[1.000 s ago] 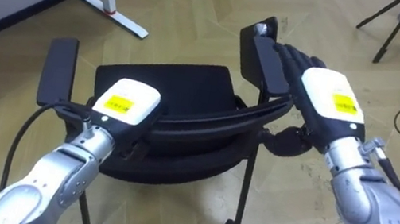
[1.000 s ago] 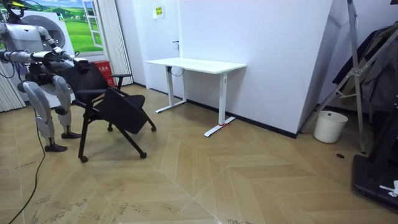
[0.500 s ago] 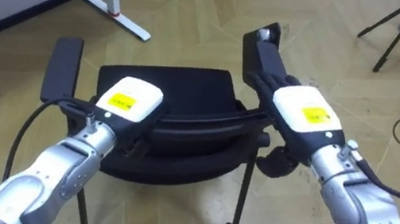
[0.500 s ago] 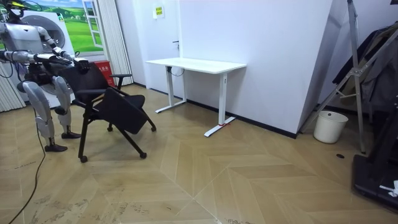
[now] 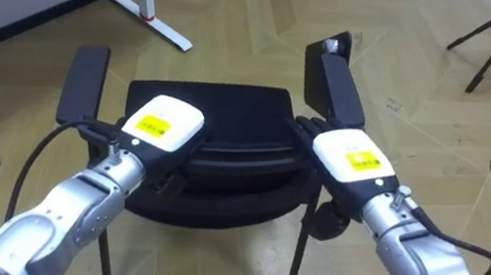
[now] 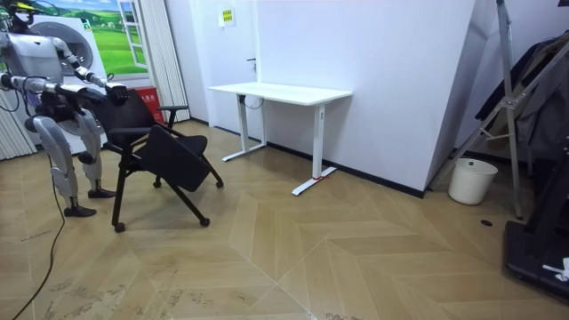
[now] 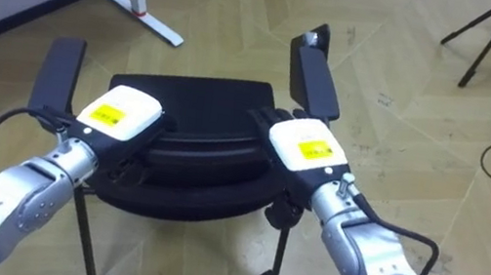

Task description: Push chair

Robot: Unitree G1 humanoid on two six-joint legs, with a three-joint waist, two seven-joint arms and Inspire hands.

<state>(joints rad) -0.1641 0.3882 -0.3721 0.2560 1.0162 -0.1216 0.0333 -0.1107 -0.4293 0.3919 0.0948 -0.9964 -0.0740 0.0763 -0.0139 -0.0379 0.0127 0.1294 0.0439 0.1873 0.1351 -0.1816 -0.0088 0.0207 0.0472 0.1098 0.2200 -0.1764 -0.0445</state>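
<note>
Stood right behind the black wheeled chair with armrests (image 5: 220, 114), at the room view's left on the wood parquet floor (image 6: 293, 249). Had the left hand (image 5: 160, 126) planted on the top rail of its backrest (image 5: 244, 149), the right hand still moving in to the right end of it. Couldn't tell open from closed on the left one, dark on dark; right one open. Looked like hands-on only half sorted, push barely begun if at all. Found the chair well apart from the white desk on metal legs (image 6: 280, 92), so reckoned nearly all the shoving left to do.

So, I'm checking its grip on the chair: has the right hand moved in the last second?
Yes. The right hand has drawn back off the right armrest to the backrest top edge.
</note>
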